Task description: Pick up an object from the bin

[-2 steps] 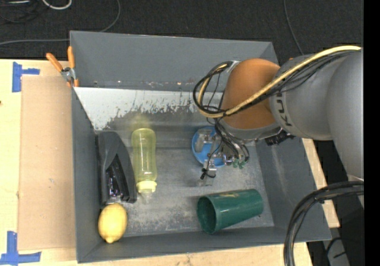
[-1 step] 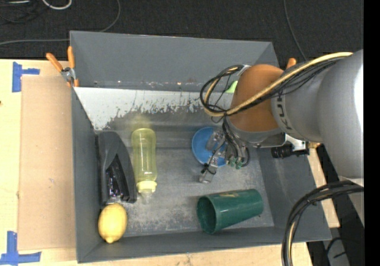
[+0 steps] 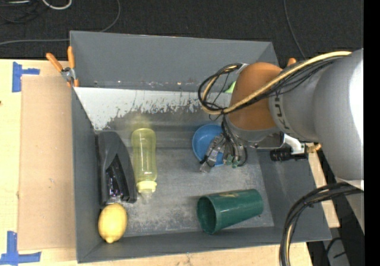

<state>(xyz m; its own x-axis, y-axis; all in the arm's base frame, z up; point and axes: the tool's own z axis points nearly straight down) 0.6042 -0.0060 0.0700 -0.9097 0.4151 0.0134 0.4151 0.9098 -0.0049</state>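
Seemed to be at the reaching step, with nothing lifted yet. Found the gripper [image 3: 223,157] low in the bin [image 3: 172,66], right at the right rim of a blue bowl [image 3: 205,139], which lay in the middle-right part near the back wall. Could not tell whether touching the bowl, nor whether spread, pressed together or pinching anything. Would probably need next a careful closing on that rim, then a straight lift. Reached in from the right, with the orange wrist cover [image 3: 256,101] above and the tool pointed down and slightly left. Saw well apart a green cup [image 3: 230,211] on its side in front, and a yellow bottle [image 3: 144,161], black stapler [image 3: 116,171] and lemon [image 3: 113,222] at the left.
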